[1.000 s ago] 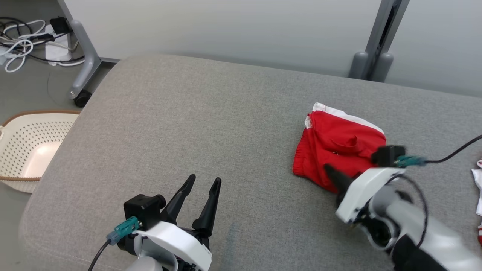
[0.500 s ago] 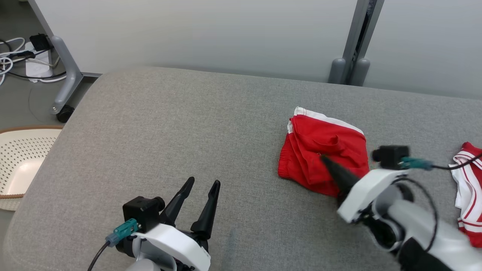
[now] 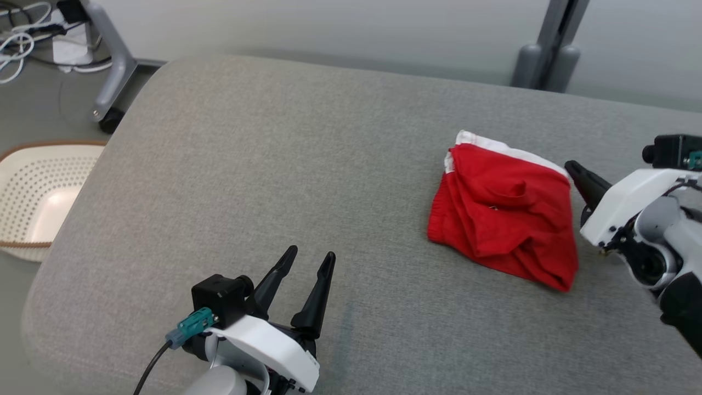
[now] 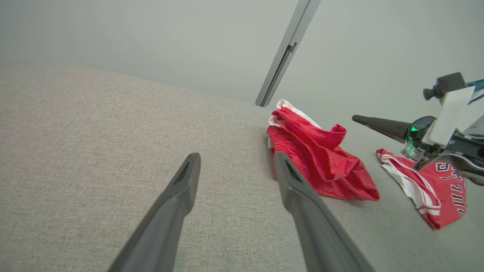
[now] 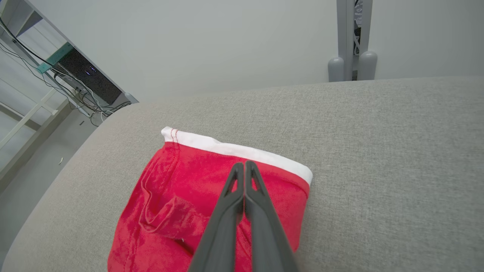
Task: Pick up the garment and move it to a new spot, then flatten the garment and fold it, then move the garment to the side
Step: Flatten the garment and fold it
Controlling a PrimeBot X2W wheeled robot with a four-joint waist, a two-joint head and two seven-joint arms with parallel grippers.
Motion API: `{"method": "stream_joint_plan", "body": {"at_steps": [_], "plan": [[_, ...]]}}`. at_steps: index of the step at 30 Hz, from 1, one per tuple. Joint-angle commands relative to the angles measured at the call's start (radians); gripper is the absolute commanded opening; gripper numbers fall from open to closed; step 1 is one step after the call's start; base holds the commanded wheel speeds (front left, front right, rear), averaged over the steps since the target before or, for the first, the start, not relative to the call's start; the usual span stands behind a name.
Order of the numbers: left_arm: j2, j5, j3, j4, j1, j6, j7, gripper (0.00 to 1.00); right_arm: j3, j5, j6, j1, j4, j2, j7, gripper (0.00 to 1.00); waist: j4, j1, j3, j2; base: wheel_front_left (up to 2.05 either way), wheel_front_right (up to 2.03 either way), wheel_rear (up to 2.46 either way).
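Right end effector [image 3: 573, 167] now at garment [image 3: 504, 214] edge (together); left end effector [image 3: 311, 253] apart over open cushion [image 3: 274, 153]

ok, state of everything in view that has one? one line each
red shorts, roughly folded, rumpled, lying on the grey cushion, not held
left pincer, open, holding nothing, apart from the shorts
right pincer, shut, holding nothing, raised by the shorts' right edge
red-and-white jersey, folded flat on the cushion, apart from the shorts
white basket, upright on the floor left of the cushion
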Motion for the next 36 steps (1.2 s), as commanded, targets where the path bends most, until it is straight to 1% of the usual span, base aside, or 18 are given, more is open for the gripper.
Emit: {"method": "stream_joint_plan", "body": {"at_steps": [1,4,5,6,8,11,17,20,24,26,33,36], "plan": [[-0.001,0.008,0.001,0.005,-0.017,-0.004,-0.005,1.00,-0.002,0.005,0.000,-0.017,0.008,-0.006,0.016,0.00,0.025,0.0000,0.027,0.0000,0.00,0.00,0.00],[-0.008,0.010,0.001,0.012,-0.030,-0.008,-0.008,1.00,0.010,0.024,0.000,-0.054,0.049,-0.014,0.111,0.00,0.047,0.0000,0.048,0.0000,0.00,0.00,0.00],[-0.012,0.010,-0.001,0.021,-0.031,-0.012,-0.011,1.00,0.016,0.040,0.000,-0.076,0.071,-0.019,0.179,0.00,0.056,0.0000,0.054,0.0000,0.00,0.00,0.00],[-0.015,0.010,-0.002,0.024,-0.033,-0.013,-0.012,1.00,0.018,0.047,0.000,-0.086,0.079,-0.022,0.205,0.00,0.060,0.0000,0.056,0.0000,0.00,0.00,0.00],[-0.020,0.010,-0.004,0.032,-0.040,-0.019,-0.012,1.00,0.024,0.056,0.000,-0.102,0.089,-0.026,0.248,0.00,0.067,0.0000,0.059,0.0000,0.00,0.00,0.00],[-0.028,0.010,-0.008,0.042,-0.045,-0.024,-0.015,1.00,0.029,0.082,0.000,-0.105,0.095,-0.013,0.302,0.00,0.075,0.0000,0.061,0.0000,0.00,0.00,0.00],[-0.038,0.007,-0.012,0.063,-0.046,-0.034,-0.018,1.00,0.025,0.155,0.000,-0.070,0.093,0.031,0.387,0.00,0.081,0.0000,0.060,0.0000,0.00,0.00,0.00],[-0.037,0.003,-0.011,0.071,-0.039,-0.033,-0.020,1.00,0.022,0.190,0.000,-0.034,0.051,0.049,0.408,0.00,0.079,0.0000,0.045,0.0000,0.00,0.00,0.00],[-0.031,-0.002,-0.008,0.079,-0.018,-0.025,-0.020,1.00,0.039,0.215,0.000,0.033,-0.024,0.070,0.429,0.00,0.060,0.0000,0.009,0.0000,0.00,0.00,0.00],[-0.026,-0.006,-0.006,0.077,-0.014,-0.024,-0.019,1.00,0.054,0.223,0.000,0.069,-0.066,0.095,0.430,0.00,0.046,0.0000,-0.012,0.0000,0.00,0.00,0.00],[-0.009,-0.010,-0.005,0.066,0.003,-0.013,-0.010,1.00,0.090,0.197,0.000,0.153,-0.209,0.176,0.342,0.00,-0.012,0.0000,-0.068,0.0000,0.00,0.00,0.00],[-0.001,-0.011,0.000,0.056,0.007,-0.005,-0.009,1.00,0.086,0.184,0.000,0.170,-0.266,0.180,0.284,0.00,-0.039,0.0000,-0.085,0.0000,0.00,0.00,0.00]]}}
